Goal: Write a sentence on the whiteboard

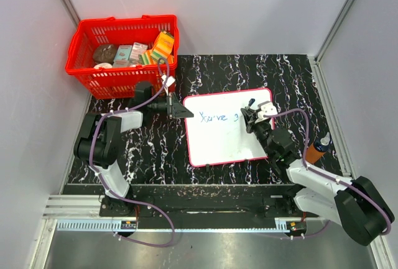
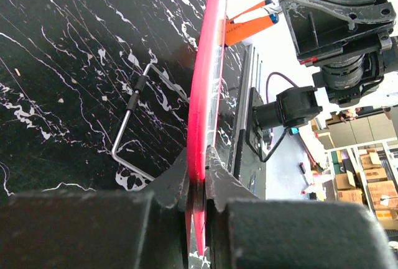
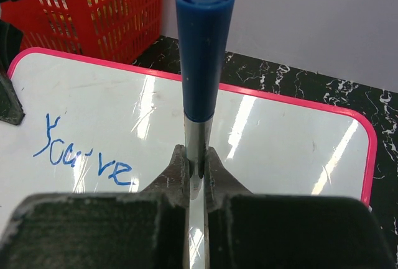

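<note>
Held up over the tabletop (image 1: 149, 151) between both arms is the whiteboard (image 1: 224, 145), seemingly light, stiff and slick, best held by its red rim, where the left fingers (image 2: 168, 185) pinch it; the right fingers (image 3: 169, 179) clamp a marker (image 3: 202, 64).

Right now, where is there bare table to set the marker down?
Bare table beyond the whiteboard, right of the red basket; also between the left arm and the board's near-left edge. Crowded right of the board: right arm, orange object.
</note>
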